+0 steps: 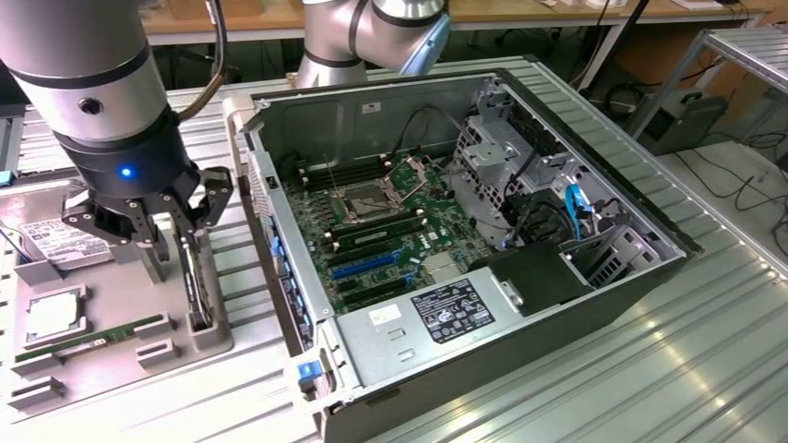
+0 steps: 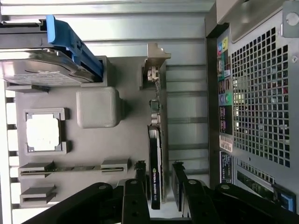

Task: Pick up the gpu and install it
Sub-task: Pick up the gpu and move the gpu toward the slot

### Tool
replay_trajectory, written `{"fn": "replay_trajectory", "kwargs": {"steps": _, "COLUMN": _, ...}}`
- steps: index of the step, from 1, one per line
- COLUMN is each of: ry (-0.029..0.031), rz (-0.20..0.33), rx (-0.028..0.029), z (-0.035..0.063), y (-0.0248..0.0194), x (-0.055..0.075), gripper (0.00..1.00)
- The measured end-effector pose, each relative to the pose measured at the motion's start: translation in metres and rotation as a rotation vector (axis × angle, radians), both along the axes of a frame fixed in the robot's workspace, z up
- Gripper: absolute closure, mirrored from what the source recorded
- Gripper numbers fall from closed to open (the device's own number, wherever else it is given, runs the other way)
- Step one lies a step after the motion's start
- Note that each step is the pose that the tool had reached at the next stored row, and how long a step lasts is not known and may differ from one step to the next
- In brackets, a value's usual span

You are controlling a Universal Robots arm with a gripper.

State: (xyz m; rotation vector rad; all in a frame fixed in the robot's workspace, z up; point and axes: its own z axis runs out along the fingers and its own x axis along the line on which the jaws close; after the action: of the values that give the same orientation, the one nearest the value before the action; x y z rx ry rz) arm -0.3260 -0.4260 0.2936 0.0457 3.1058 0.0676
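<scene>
The gpu (image 1: 195,277) stands on edge in a slot of the grey parts tray (image 1: 124,286), at the exterior view's left. In the wrist view the gpu (image 2: 155,158) shows edge-on, a thin black and green card with its silver end bracket (image 2: 156,58) at the far end. My gripper (image 1: 173,231) hangs just above it and is open. In the wrist view the gripper (image 2: 160,186) has one black finger (image 2: 140,179) on each side of the card, with a gap on both sides. Nothing is held.
The open computer case (image 1: 640,277) lies beside the tray, with its motherboard (image 1: 382,231) and blue slots (image 1: 357,263) exposed. On the tray are a hard drive (image 1: 55,242), a CPU (image 1: 52,314) and a RAM stick (image 1: 92,337). The case's rear panel (image 2: 257,93) is close to the gpu.
</scene>
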Motion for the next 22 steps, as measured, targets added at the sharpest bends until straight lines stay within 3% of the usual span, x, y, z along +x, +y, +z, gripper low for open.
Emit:
{"fn": "replay_trajectory", "kwargs": {"steps": 11, "ry": 0.0, "rz": 0.026, "rx": 0.0001, "z": -0.0208, "y": 0.0008, "x": 0.001, "gripper": 0.64}}
{"fn": "replay_trajectory", "kwargs": {"steps": 14, "ry": 0.0, "rz": 0.025, "rx": -0.0001, "z": -0.0263, "y": 0.0037, "x": 0.002, "gripper": 0.64}}
{"fn": "replay_trajectory", "kwargs": {"steps": 18, "ry": -0.0001, "rz": 0.024, "rx": 0.0001, "z": -0.0335, "y": 0.0118, "x": 0.002, "gripper": 0.64}}
{"fn": "replay_trajectory", "kwargs": {"steps": 22, "ry": 0.0, "rz": 0.023, "rx": -0.0001, "z": -0.0411, "y": 0.0129, "x": 0.002, "gripper": 0.64}}
